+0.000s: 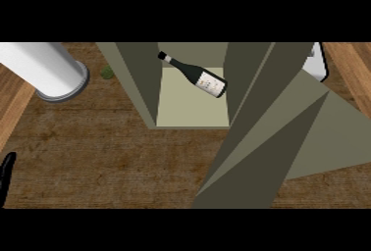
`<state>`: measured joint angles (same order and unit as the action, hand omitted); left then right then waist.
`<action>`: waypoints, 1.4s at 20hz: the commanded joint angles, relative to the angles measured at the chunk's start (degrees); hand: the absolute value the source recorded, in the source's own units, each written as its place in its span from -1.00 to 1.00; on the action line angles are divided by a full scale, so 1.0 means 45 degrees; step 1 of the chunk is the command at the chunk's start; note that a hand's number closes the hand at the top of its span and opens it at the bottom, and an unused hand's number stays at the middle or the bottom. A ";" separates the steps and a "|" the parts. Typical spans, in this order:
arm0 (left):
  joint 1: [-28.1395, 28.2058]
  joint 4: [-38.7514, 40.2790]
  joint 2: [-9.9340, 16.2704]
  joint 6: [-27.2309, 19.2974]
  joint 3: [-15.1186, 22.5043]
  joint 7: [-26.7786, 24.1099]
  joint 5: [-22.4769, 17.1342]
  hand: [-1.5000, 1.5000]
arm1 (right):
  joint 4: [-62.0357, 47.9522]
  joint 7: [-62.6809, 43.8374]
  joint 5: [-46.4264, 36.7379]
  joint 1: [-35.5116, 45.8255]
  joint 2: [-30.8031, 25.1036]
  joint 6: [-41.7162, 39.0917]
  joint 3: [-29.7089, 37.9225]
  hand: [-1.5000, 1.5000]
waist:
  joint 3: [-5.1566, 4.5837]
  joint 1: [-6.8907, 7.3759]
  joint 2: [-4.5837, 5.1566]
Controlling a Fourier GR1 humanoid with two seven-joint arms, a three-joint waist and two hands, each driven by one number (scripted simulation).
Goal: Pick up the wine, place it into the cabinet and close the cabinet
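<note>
Dark glass: your wine (196, 76) lies tilted inside the open cabinet (138, 78), neck toward its back left, well up and right of the fingers. Your left hand (7, 171) shows only as a black sliver at the counter (109, 147) edge; whether its fingers are wide or narrow, you cannot tell. Door (253, 147) stands open.

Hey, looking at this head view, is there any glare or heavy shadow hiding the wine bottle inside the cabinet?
Head view: no glare; the wine bottle shows plainly, tilted against the cabinet interior's pale floor; the cabinet's inner walls are darker; the open door looks stretched by the steep angle.
</note>
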<state>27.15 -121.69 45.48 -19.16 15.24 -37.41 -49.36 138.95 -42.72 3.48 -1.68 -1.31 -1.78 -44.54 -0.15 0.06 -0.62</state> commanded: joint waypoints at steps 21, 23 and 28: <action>-0.0686 0.0501 -0.0248 0.1889 -0.1573 0.1344 -0.1218 -1.00 | -0.3215 -0.0166 -0.0133 0.8213 0.0188 0.5717 -0.0311 1.00 | -0.0009 0.0422 0.0200; -0.0977 0.0845 -0.0567 0.1690 -0.1221 0.1220 -0.0710 -1.00 | -0.3970 0.0243 0.0086 0.8948 0.0196 0.6285 -0.0603 1.00 | -0.0007 0.0345 0.0189; -0.1104 0.0394 -0.0975 0.1145 -0.0594 0.1631 -0.0303 -1.00 | -0.6355 0.0859 0.1663 1.1994 0.0253 0.7218 0.0702 1.00 | 0.0007 0.0413 0.0186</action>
<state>23.78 -120.72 43.18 -12.95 10.30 -30.52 -52.60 119.61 -42.21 6.79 43.18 -2.77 27.68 -43.89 -0.15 2.12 0.12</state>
